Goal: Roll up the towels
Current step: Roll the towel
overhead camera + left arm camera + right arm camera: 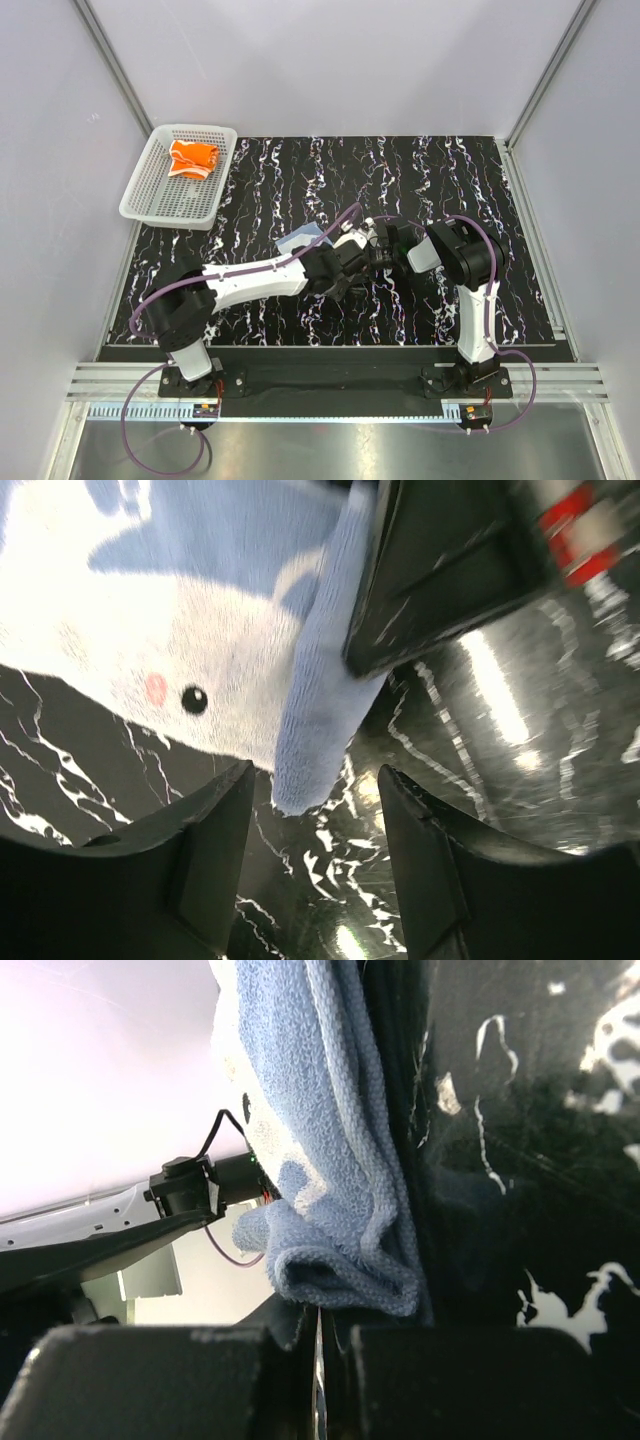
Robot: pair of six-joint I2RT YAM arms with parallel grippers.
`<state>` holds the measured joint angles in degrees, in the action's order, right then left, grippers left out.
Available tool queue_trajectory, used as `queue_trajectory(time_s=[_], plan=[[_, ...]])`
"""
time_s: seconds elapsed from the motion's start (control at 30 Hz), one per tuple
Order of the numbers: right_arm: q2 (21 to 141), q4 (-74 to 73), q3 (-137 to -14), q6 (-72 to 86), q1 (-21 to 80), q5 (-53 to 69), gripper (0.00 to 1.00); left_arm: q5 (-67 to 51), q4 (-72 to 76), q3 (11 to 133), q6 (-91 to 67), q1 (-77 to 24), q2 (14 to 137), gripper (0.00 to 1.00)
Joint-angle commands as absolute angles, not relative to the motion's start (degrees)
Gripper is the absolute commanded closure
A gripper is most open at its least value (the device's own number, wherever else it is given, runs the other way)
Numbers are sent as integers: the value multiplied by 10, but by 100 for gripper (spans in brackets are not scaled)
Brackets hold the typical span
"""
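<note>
Two towels in view. The orange towel (192,158) lies bunched in the far end of the white mesh basket (165,215), which sits at the far-left corner of the table (480,200), well apart from both arms.

The light blue towel (303,240) is near the middle of the black, white-veined table, partly covered from above by the left arm (260,280). In the left wrist view its upper face carries a white cartoon print with a black eye and a pink cheek. One edge is gathered into a thick fold (320,700) that rises off the table surface.

Right gripper (320,1325): jaws clenched, fingertips meeting. The fold of the light blue towel is bunched right at those tips and appears pinched there. Seen from the left wrist, the same fold runs up beside a dark finger of the right gripper.

Left gripper (315,810): released, fingers (215,850) clearly apart and holding nothing. The lower end of the fold hangs just beyond the gap between them. Contact with either finger cannot be told.

In the overhead view the two grippers sit close together, nose to nose, just right of the towel.
</note>
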<state>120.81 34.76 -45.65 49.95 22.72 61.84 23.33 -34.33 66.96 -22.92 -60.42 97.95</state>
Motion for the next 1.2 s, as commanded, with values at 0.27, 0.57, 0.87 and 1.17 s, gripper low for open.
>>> queue_trajectory(time_s=[0.27,0.57,0.87,1.17], plan=[[1203,250,-461,426,227,519,96,178,-255,606,-257,-577,991,50],[1192,250,-456,432,227,524,96,99,-177,544,-259,-525,991,83],[1147,173,-469,418,226,502,77,16,-125,526,-236,-498,973,100],[970,-39,-512,370,216,403,41,-71,-144,533,-291,-494,967,100]])
